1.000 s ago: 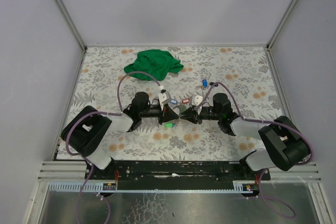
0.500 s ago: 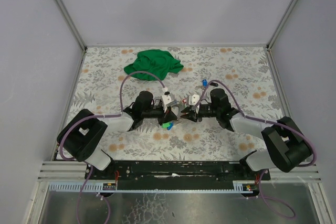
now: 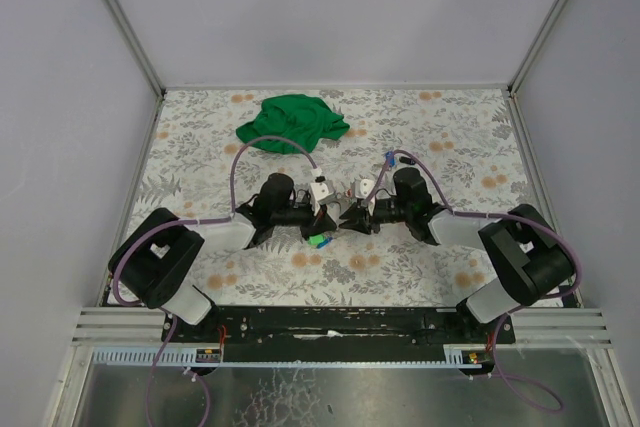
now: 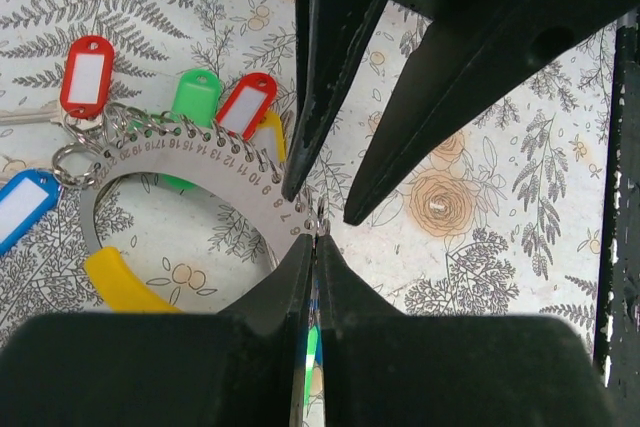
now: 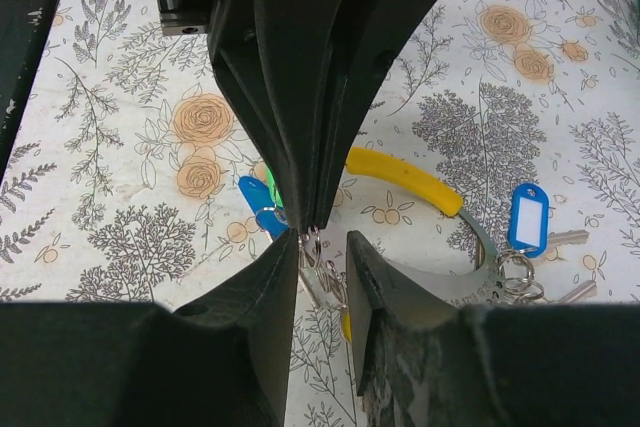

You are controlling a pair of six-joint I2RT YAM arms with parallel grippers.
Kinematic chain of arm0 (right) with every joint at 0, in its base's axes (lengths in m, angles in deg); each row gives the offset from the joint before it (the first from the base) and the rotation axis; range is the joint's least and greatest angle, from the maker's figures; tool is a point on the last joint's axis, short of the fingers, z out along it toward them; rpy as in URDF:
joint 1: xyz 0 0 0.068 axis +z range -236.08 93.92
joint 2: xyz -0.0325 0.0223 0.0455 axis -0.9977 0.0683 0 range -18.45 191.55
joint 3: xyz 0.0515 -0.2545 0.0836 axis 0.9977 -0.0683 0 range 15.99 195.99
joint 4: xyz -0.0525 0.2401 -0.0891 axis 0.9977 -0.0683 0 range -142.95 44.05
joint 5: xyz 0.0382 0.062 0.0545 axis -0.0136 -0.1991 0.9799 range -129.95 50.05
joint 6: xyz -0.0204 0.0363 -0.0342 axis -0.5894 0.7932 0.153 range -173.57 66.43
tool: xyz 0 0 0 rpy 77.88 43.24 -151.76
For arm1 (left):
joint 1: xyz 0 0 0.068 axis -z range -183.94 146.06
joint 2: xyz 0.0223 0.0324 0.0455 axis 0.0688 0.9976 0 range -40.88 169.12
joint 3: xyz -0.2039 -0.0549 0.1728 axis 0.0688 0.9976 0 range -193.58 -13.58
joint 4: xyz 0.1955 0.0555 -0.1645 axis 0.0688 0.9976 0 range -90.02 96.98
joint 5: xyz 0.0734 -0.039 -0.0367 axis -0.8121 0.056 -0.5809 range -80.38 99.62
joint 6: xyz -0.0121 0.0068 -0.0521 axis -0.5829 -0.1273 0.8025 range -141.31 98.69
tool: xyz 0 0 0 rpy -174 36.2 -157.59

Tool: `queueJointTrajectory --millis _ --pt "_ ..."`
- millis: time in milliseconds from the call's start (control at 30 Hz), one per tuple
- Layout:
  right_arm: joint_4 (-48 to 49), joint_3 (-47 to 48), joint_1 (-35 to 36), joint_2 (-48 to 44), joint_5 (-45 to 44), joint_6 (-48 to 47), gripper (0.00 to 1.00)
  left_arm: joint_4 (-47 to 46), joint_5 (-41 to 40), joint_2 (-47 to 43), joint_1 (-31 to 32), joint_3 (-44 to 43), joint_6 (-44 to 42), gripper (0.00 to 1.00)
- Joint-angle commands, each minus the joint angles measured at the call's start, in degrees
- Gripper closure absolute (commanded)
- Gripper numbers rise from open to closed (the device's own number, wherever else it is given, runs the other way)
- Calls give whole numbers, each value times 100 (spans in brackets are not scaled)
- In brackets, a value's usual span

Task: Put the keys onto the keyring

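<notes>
The keyring is a flat grey metal arc with numbered holes and a yellow grip, held up above the floral table. Keys with red, green, red, yellow and blue heads hang on it by small rings. My left gripper is shut on a small wire ring at the arc's end. My right gripper is open, its fingers on either side of that ring. In the top view the two grippers meet tip to tip. A blue and a green head lie below them.
A crumpled green cloth lies at the back of the table. A loose blue key head lies behind the right wrist. In the right wrist view another blue-headed key sits by the arc. Grey walls surround the table.
The right arm has stayed close to the left gripper. The two grippers still meet over the keyring. The left gripper has stayed shut.
</notes>
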Motion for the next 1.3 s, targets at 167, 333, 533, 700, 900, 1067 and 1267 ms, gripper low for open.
queueJointTrajectory --millis 167,333,533,700,900,1067,1267 --pt "9 339 16 207 259 -99 70 117 -51 -121 91 -261 -182 100" --pt "-246 393 15 265 230 -198 72 125 -54 -110 91 -265 -182 100" --pt "-422 423 20 288 120 -383 74 137 -26 -119 90 -264 -206 100" --pt "-426 459 15 334 130 -367 78 108 -18 -147 91 -247 -192 100" --pt "-329 441 15 344 157 -284 87 -97 -9 -151 91 -136 -104 98" --pt "394 195 7 271 163 116 95 -797 35 -208 -32 175 207 85" --pt "1639 -207 0 323 256 821 98 -2107 502 -124 -480 622 939 76"
